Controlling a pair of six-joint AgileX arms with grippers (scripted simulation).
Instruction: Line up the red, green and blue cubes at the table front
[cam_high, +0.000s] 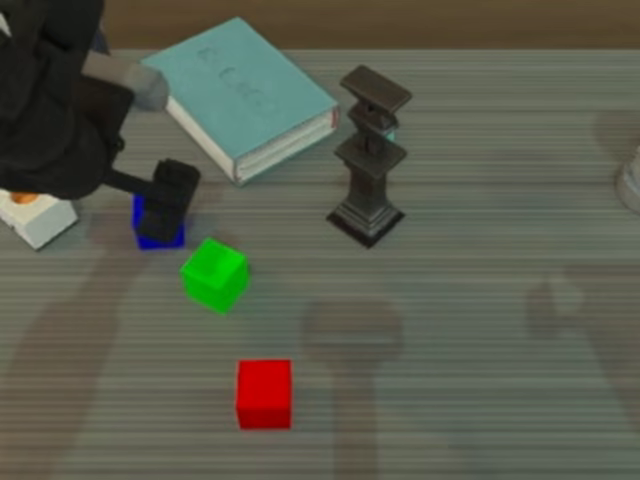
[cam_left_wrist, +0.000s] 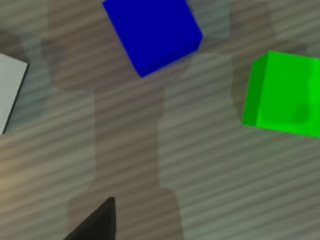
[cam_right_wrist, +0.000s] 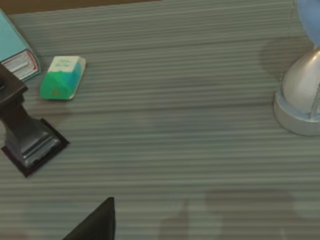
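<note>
My left gripper (cam_high: 165, 205) hangs close to the blue cube (cam_high: 150, 225) near the table's (cam_high: 480, 300) left edge, but I cannot tell how its fingers stand. The green cube (cam_high: 214, 274) sits just beside the blue one toward the front, apart from it, and the red cube (cam_high: 264, 393) lies nearer the front edge. The right gripper's own fingers are not clearly shown; its wrist view looks over the table's right part.

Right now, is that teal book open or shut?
Shut. The teal book lies flat on the table, cover closed over its page edges.
</note>
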